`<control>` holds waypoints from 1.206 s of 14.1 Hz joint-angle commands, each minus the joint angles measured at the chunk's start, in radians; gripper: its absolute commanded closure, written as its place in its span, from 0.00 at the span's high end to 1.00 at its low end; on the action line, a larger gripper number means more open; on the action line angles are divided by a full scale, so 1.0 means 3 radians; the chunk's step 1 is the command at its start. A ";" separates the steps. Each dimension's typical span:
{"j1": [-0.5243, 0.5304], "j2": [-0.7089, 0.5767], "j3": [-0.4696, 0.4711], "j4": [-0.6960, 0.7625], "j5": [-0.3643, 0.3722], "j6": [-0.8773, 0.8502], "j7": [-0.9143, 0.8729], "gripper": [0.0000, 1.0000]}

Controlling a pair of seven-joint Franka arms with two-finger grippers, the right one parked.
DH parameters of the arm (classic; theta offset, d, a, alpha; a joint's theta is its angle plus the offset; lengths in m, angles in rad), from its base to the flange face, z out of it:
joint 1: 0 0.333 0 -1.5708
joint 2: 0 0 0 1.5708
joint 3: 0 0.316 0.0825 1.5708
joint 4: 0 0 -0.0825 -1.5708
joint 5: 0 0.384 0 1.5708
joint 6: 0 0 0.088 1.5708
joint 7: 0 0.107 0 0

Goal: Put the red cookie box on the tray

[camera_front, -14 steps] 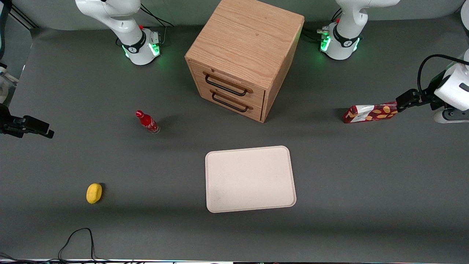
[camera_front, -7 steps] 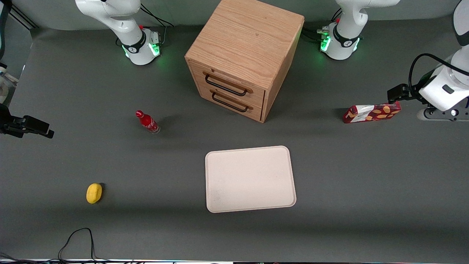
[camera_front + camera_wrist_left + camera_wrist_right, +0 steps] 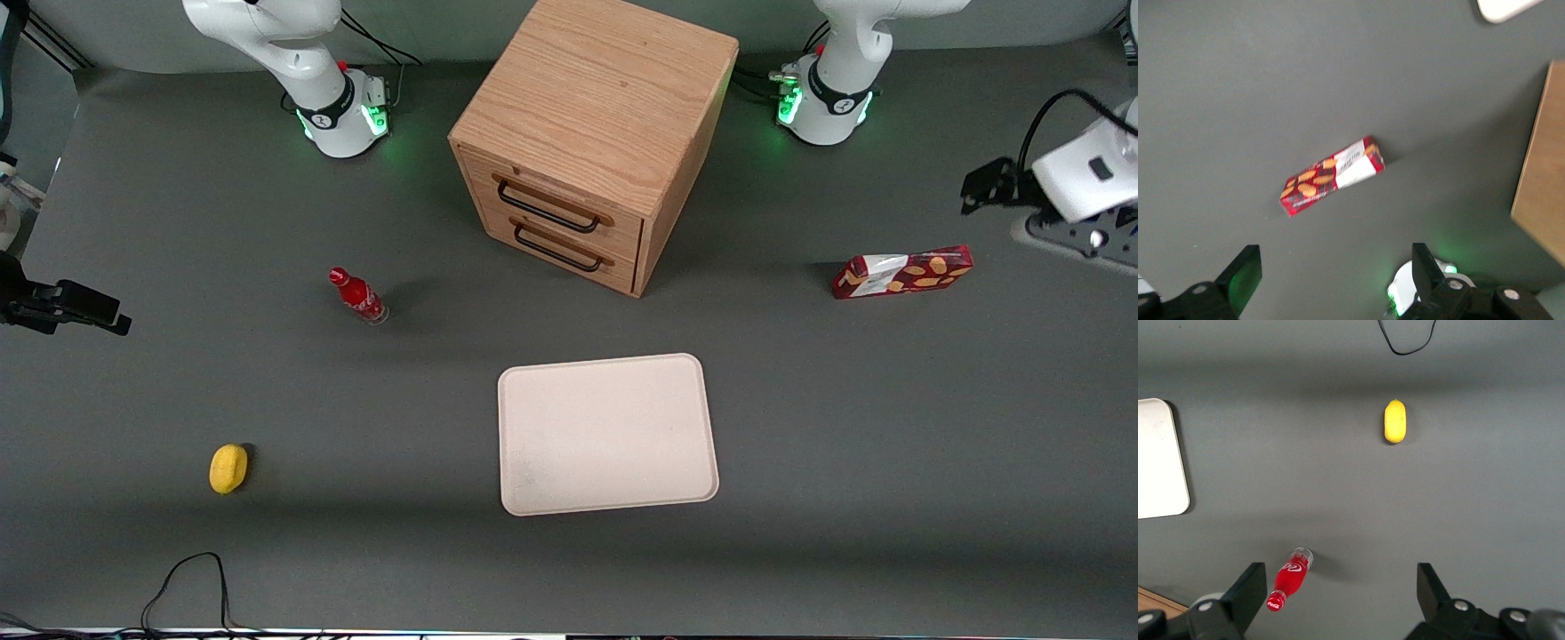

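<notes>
Landmark for this entry: the light oak two-drawer wooden cabinet (image 3: 594,133) with dark wire handles, standing on the grey table (image 3: 800,551). The red cookie box (image 3: 902,272), a long, slim, flat dark-red carton with orange-yellow cookie pictures and a white panel at one end, lies flat on the table toward the working arm's end from the cabinet, well apart from it, its white-panel end pointing at the cabinet. Nothing touches the carton. The left arm's black two-finger gripper (image 3: 978,188) hangs in the air farther out from the cabinet than the carton, raised above the table and clear of the carton. In the left wrist view the two fingers (image 3: 1245,277) stand spread wide with only bare table between them, holding nothing, and the carton (image 3: 1332,176) lies on the table apart from them. The tray (image 3: 608,434), a large flat cream-white rectangle with rounded corners and a low raised rim, sits in front of the cabinet's drawers, nearer the front camera, apart from the cabinet and well apart from the carton. A small red soda bottle (image 3: 357,296) stands upright toward the parked arm's end from the cabinet. A small yellow oval object (image 3: 228,468) lies farther that way and nearer the front camera than the bottle.
</notes>
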 commanded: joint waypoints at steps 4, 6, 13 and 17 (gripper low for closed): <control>0.0009 -0.1387 0.0000 -0.1518 0.0077 0.0392 0.0932 1.00; 0.0009 -0.1598 0.0087 -0.1815 0.0082 0.0474 0.1335 1.00; 0.0004 -0.1385 0.0506 -0.2517 0.0189 0.1516 0.2860 1.00; 0.0019 -0.0700 0.0521 -0.2548 0.0220 0.2175 0.3406 1.00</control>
